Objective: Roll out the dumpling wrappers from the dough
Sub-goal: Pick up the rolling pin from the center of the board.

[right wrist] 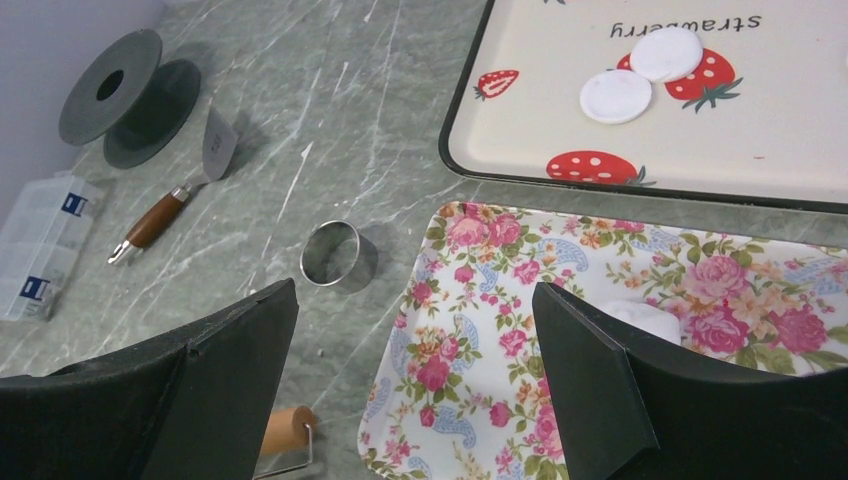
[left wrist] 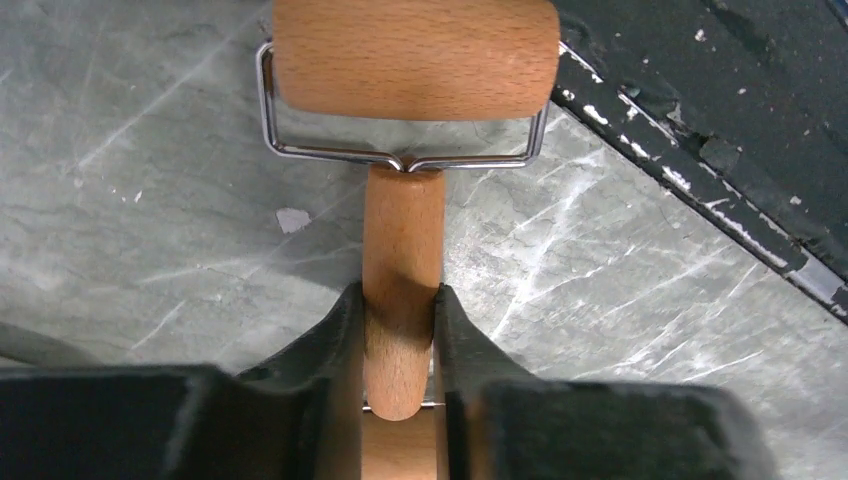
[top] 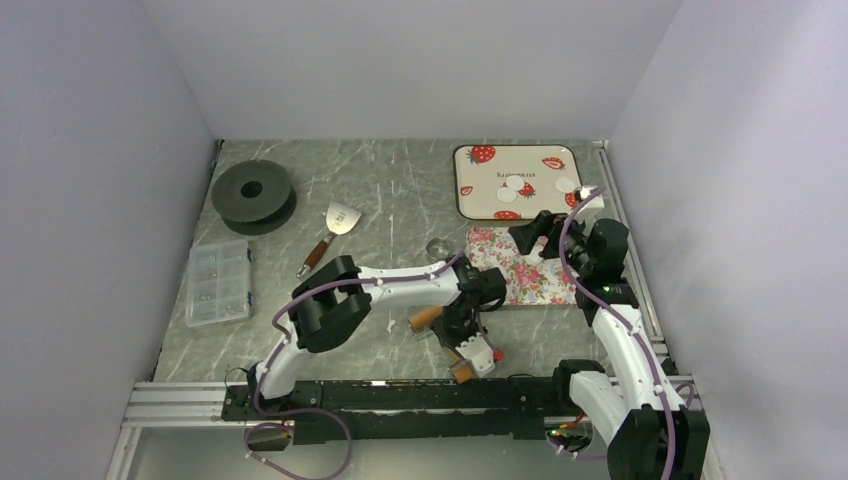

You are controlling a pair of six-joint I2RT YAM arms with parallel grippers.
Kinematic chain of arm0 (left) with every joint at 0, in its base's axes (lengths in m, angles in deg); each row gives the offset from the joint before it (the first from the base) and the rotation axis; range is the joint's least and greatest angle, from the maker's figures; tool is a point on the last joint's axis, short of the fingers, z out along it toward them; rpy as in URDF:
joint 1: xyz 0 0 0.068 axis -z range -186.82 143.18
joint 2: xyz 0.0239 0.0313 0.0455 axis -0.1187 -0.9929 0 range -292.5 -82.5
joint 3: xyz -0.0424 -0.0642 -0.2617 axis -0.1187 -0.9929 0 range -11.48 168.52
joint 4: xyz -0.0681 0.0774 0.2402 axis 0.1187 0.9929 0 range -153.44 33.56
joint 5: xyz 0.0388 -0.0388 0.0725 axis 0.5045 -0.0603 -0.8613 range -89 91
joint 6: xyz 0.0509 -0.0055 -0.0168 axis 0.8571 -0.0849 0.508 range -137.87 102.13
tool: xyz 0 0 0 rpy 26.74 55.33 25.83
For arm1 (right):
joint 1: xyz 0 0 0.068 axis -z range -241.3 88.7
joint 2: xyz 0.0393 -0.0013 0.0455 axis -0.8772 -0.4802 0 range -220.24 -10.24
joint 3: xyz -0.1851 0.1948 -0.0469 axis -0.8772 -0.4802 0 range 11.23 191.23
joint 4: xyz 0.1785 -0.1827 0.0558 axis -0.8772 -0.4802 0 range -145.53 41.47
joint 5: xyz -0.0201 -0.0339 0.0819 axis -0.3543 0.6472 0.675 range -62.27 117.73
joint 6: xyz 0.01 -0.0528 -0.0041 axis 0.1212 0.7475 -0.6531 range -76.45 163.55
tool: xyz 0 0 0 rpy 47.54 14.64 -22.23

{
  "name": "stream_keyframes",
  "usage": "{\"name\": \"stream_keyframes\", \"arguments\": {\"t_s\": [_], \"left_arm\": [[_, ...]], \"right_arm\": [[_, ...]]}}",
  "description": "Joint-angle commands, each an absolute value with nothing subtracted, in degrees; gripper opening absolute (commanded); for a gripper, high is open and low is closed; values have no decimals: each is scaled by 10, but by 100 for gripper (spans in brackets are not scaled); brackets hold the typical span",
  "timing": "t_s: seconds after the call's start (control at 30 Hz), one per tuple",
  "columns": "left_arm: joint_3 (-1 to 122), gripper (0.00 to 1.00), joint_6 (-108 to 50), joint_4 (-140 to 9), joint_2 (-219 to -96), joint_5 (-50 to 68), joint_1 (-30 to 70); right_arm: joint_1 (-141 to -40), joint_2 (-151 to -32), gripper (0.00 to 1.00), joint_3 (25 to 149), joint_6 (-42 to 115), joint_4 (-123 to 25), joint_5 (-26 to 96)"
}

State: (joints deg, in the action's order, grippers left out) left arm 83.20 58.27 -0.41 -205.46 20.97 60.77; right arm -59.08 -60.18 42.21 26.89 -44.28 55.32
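Note:
My left gripper is shut on the handle of a wooden roller that lies low over the stone table near the front rail; it also shows in the top view. My right gripper is open and empty above the floral tray, also seen from above. A white dough lump lies on that tray, partly hidden by my right finger. Three white round wrappers lie on the strawberry tray; a few show from above.
A metal ring cutter stands left of the floral tray. A spatula, a black spool and a clear parts box lie to the left. The black rail runs along the front edge.

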Motion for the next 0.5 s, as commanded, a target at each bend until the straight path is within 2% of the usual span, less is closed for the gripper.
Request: {"name": "stream_keyframes", "arguments": {"t_s": [0.0,0.03,0.2,0.37,0.47], "left_arm": [[801,8,551,-45,-2056,189,614],[800,0,544,-49,-2052,182,612],[815,0,474,-74,-2013,179,559],[847,0,337,-105,-1928,321,444],[839,0,245,-161,-1882,345,390]], "right_arm": [[-590,-603,92,434,278,-437,561],[-589,-602,92,435,278,-440,561],[-590,-609,92,456,268,-469,553],[-590,-635,91,516,224,-554,541],[-591,-654,87,550,161,-588,587]]}}
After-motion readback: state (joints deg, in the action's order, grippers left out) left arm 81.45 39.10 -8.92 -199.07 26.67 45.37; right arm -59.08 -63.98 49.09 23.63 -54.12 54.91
